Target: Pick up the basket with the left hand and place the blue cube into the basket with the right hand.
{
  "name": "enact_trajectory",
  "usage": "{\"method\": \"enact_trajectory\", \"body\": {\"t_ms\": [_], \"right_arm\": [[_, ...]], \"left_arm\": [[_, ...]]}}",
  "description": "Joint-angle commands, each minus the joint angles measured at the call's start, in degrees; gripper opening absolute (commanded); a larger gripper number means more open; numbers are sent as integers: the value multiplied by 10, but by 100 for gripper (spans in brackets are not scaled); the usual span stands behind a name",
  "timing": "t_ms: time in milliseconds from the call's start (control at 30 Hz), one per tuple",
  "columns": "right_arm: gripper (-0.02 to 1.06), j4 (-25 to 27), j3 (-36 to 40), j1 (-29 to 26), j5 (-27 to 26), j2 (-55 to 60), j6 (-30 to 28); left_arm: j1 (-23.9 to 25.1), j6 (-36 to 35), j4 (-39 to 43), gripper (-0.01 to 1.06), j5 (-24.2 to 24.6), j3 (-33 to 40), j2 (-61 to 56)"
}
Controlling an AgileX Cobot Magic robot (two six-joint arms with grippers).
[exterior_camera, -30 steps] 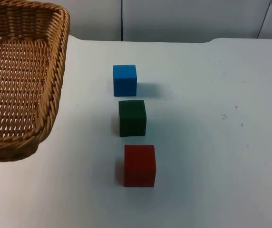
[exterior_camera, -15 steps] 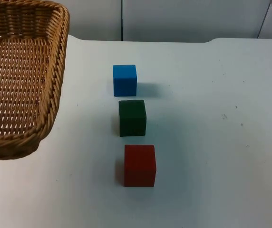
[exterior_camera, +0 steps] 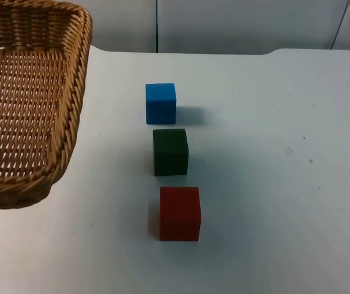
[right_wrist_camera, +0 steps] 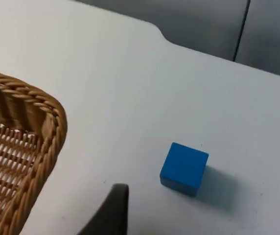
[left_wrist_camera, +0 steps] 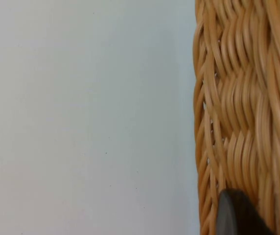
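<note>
From the top view I see the wicker basket (exterior_camera: 28, 104) at the left side of the white table (exterior_camera: 273, 184), its near corner raised over the surface with a shadow under it; the basket has nothing inside. The blue cube (exterior_camera: 160, 103) sits near the middle of the table, the farthest of a row of three; just in front of it is the dark green cube (exterior_camera: 171, 152), and nearest to me the red cube (exterior_camera: 180, 213); small gaps are between them, they do not touch. To the right of the row the table is open until its far edge at the grey partition wall (exterior_camera: 242, 24). In the left wrist view a black fingertip (left_wrist_camera: 235, 215) of the left gripper lies against the woven basket wall (left_wrist_camera: 243, 98); the claw is clamped, most likely on that wall. In the right wrist view one black fingertip (right_wrist_camera: 111, 210) of the right gripper hangs above the table between the basket rim (right_wrist_camera: 37, 142) and the blue cube (right_wrist_camera: 184, 168), apart from both; its claw state I cannot tell.
</note>
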Motion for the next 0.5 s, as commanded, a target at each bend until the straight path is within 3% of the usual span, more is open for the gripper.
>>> {"method": "enact_trajectory", "body": {"t_ms": [0, 333, 467], "right_arm": [[99, -56, -31, 22, 5, 47, 55], [99, -63, -100, 39, 14, 198, 135], [99, -87, -104, 39, -19, 240, 190]], "left_arm": [[2, -2, -18, 0, 11, 1, -7], [2, -1, -15, 0, 11, 1, -7], [2, -1, -15, 0, 11, 1, -7]]}}
